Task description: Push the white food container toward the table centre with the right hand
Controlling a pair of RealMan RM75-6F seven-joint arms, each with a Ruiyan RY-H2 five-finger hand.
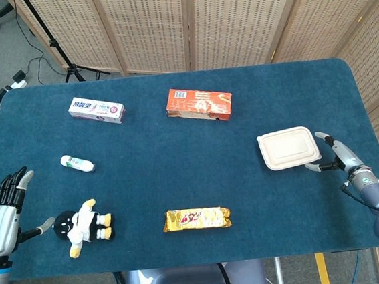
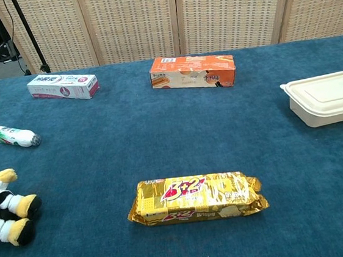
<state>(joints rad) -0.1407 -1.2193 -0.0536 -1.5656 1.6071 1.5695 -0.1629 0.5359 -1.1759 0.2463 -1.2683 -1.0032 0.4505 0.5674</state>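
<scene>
The white food container [image 1: 289,148] lies lid-closed on the right part of the blue table; the chest view shows the container [image 2: 328,98] at its right edge. My right hand [image 1: 339,158] is just right of it, fingers spread, holding nothing; a fingertip reaches toward the container's near right corner, and I cannot tell whether it touches. My left hand [image 1: 1,217] hovers open at the table's near left corner, beside the toy. Neither hand shows in the chest view.
An orange box [image 1: 199,104] and a toothpaste box [image 1: 96,110] lie at the back. A small white bottle [image 1: 77,163], a penguin toy [image 1: 83,226] and a yellow biscuit pack [image 1: 197,218] lie nearer. Wicker screens stand behind the table [image 1: 177,156].
</scene>
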